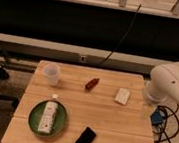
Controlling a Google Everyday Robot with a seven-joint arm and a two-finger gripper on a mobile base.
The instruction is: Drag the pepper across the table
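Claw [155,117], its grip impossible to tell, hangs beside the bench's [105,124] right edge; the pepper [92,83] lies untouched, so a reach comes next.

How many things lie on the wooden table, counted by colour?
White: 3 (cup, small block, packet)
Red: 1 (pepper)
Green: 1 (plate, under the packet)
Black: 1 (phone)
Total: 6
The gripper is in view at the end of the arm, beside the right edge of the table.
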